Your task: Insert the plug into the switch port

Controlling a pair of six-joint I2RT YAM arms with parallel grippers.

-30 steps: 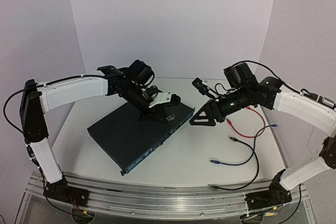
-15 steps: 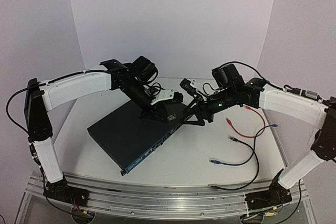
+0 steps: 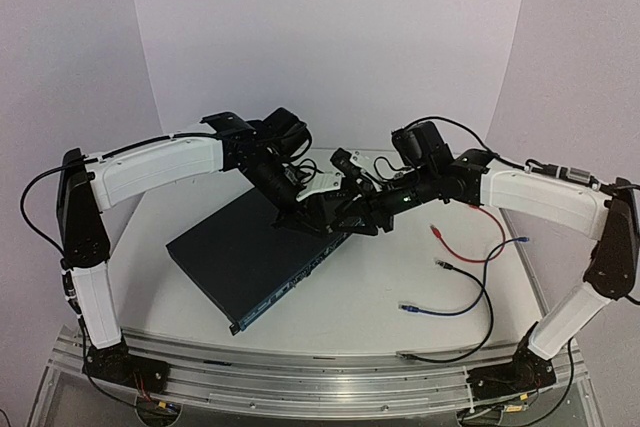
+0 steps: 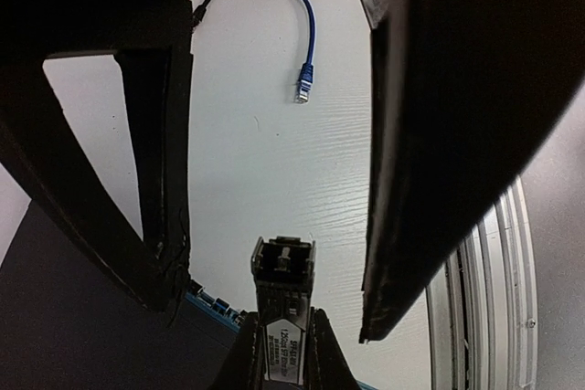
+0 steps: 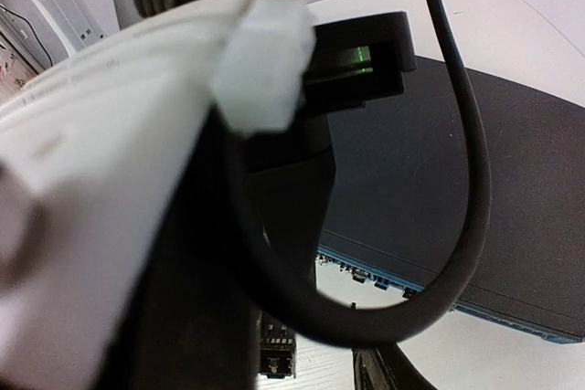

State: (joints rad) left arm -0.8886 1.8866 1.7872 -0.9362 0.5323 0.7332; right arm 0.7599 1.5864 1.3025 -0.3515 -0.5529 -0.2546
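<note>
Left gripper clamped on the plug, pinching its labelled rear end, with the nose pointing clear of the fingers. Right gripper spread wide. Its two fingers stand either side of the plug without touching it, as far as the left wrist view shows. Both meet above the switch, at its far right corner. Plug hangs just off the switch's port face, over the table, not yet in any socket. Blue cable lies loose, well away from the switch.

Handling, as judged: plug looks a small, stiff, metal-cased module. Light, but smooth-sided, so likely to twist or slip in a weak pinch. Best taken on the two broad flat sides near the rear, leaving the front third free for the socket. Its open front end looks the delicate part. Switch reads heavy and rigid. It probably stays put under a gentle push, though it may skate on the smooth table.
</note>
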